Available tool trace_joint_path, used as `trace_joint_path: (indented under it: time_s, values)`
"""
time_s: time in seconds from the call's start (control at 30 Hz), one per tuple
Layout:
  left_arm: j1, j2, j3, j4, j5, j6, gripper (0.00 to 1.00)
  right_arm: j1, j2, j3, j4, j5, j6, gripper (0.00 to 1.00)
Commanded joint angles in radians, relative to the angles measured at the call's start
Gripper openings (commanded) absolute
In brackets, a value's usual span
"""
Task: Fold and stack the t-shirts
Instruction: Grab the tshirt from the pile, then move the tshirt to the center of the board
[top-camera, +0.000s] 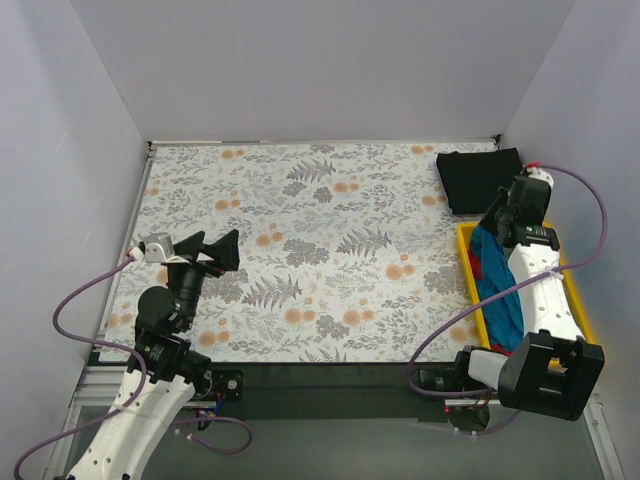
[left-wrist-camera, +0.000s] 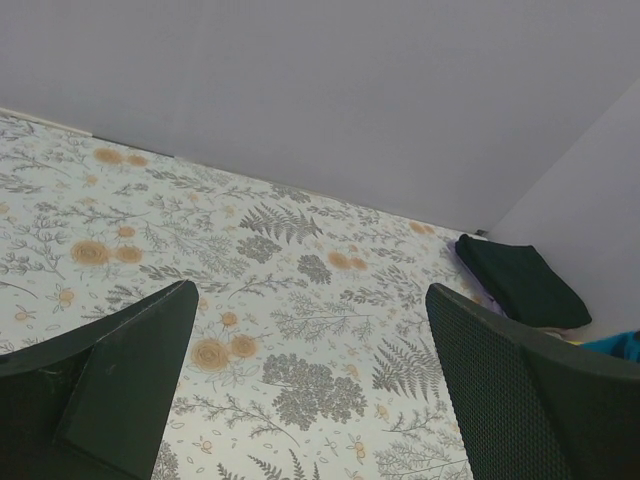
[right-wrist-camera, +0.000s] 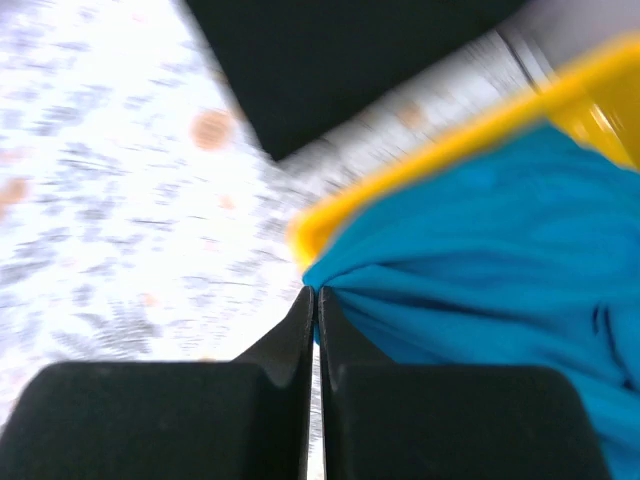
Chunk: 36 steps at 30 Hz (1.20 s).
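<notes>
I am watching the right arm's fingers (right-wrist-camera: 317, 300) pinching a fold of the teal-blue t-shirt (right-wrist-camera: 480, 270). The two pads are pressing flat together with only the cloth's edge caught at their tips, right at the corner of the yellow tray (top-camera: 466, 260). The wrist picture is smearing badly (so I am not trusting fine detail there). From above, the teal-blue shirt is lying bunched along the tray's length, mostly under the right arm. A small patch of pink-red cloth (top-camera: 483, 266) is peeking out beside it inside the tray; I cannot tell how much more of it is lying underneath. The black t-shirt (top-camera: 480, 180) is sitting folded into a neat rectangle on the bench (top-camera: 330, 250) in the far right corner, just beyond the tray's far end and apart from the fingers. The left arm's fingers (top-camera: 208, 250) are hanging wide open above the bench's left side, gripping nothing. They are pointing across the floral cover toward the black shirt, well apart from all the shirts.
</notes>
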Motion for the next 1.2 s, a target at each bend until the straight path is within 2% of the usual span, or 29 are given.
trace_joint_path:
  time_s: [0.0,0.03,0.1,0.2,0.3,0.4,0.6,0.67,0.7,0.73,0.8,0.83,0.9,0.97,1.17]
  values:
    - [-0.003,0.015,-0.009,0.016,0.013,0.016,0.98,0.116,-0.024,0.215,-0.030,-0.110,-0.045,0.01]
    - [-0.005,0.019,-0.009,0.016,0.014,0.016,0.98,0.224,-0.022,0.256,-0.033,-0.103,-0.064,0.01]
    - [-0.003,0.026,-0.010,0.016,0.014,0.017,0.98,0.346,-0.010,0.380,-0.048,-0.079,-0.074,0.01]
    - [-0.003,0.034,-0.007,0.016,0.014,0.019,0.98,0.616,0.039,0.539,-0.050,-0.096,-0.095,0.01]
    - [-0.003,0.040,-0.004,0.009,0.008,0.020,0.98,0.794,0.101,0.661,-0.048,-0.087,-0.146,0.01]
    - [-0.003,0.048,-0.001,0.004,0.006,0.020,0.98,0.877,0.142,0.695,-0.010,-0.152,-0.170,0.01]
    - [-0.005,0.065,0.001,-0.002,0.009,0.020,0.98,0.884,0.171,0.485,0.065,-0.108,-0.169,0.01]
    - [-0.003,0.075,0.005,-0.011,0.011,0.020,0.98,0.873,0.188,0.386,0.065,-0.055,-0.161,0.06]
    - [-0.005,0.080,0.008,-0.014,0.012,0.019,0.98,0.858,0.191,0.356,0.065,-0.039,-0.157,0.13]
    - [-0.003,0.083,0.011,-0.027,0.013,0.017,0.98,0.851,0.196,0.326,0.064,0.002,-0.154,0.33]
    - [-0.003,0.088,0.019,-0.037,0.014,0.007,0.98,0.825,0.187,0.249,0.050,0.053,-0.140,0.48]
    - [-0.003,0.086,0.019,-0.041,0.017,0.000,0.98,0.819,0.170,0.232,0.047,0.091,-0.143,0.61]
    - [-0.003,0.088,0.027,-0.073,0.028,-0.009,0.98,0.819,0.150,0.197,0.045,0.098,-0.183,0.69]
    - [-0.003,0.089,0.034,-0.096,0.043,-0.015,0.98,0.822,0.134,0.189,0.047,-0.002,-0.239,0.72]
    - [-0.005,0.158,0.059,-0.134,0.149,-0.072,0.95,0.899,0.202,0.152,0.102,-0.312,-0.292,0.72]
